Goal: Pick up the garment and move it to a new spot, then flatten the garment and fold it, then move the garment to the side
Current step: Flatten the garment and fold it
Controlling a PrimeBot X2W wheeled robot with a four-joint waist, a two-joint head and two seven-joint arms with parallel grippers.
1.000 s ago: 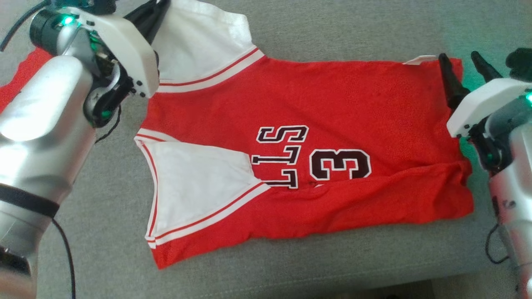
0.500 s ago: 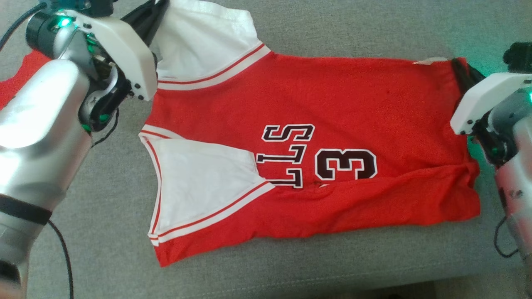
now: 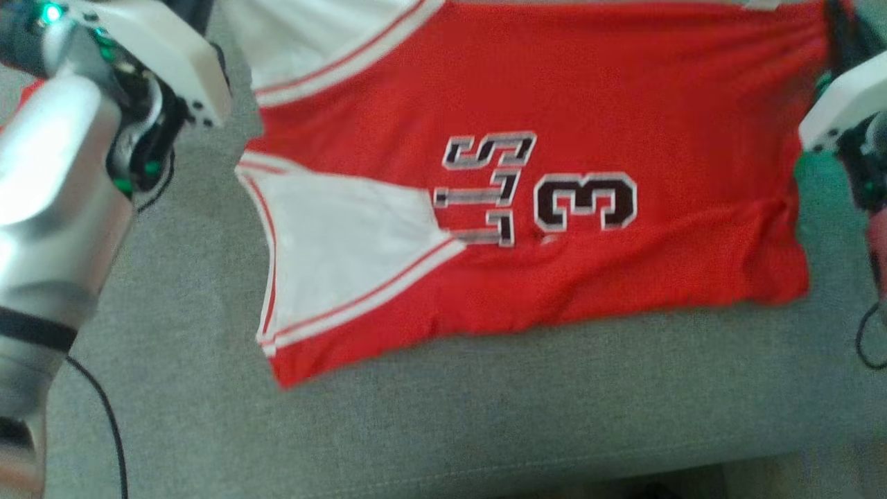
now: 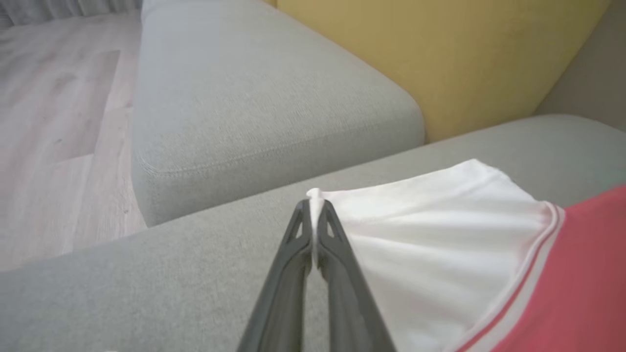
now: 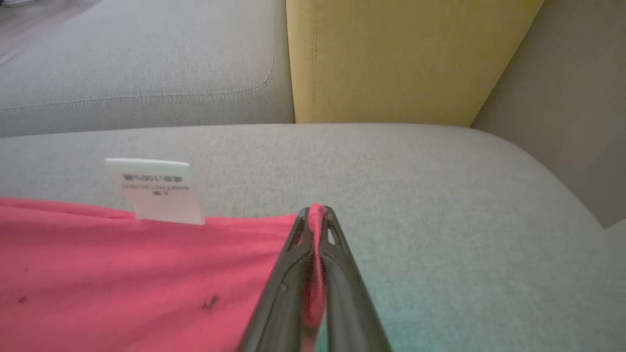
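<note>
- The left gripper [image 4: 313, 211] has its two fingers pressed together on the edge of the white sleeve [image 4: 430, 234], at the centre of the left wrist view.
- The right gripper [image 5: 316, 215] pinches the red hem corner at the centre of the right wrist view, just right of the white label [image 5: 156, 193].
- The left forearm [image 3: 48, 208] rises along the left edge of the head view.
- The garment [image 3: 554, 76] lies spread across the upper half of the head view, on the grey sofa seat [image 3: 485, 430].
- One second ago the right fingers stood spread beside that corner; now they are closed on it.
- The garment has shifted toward the top of the head view; the camera has not moved.
</note>
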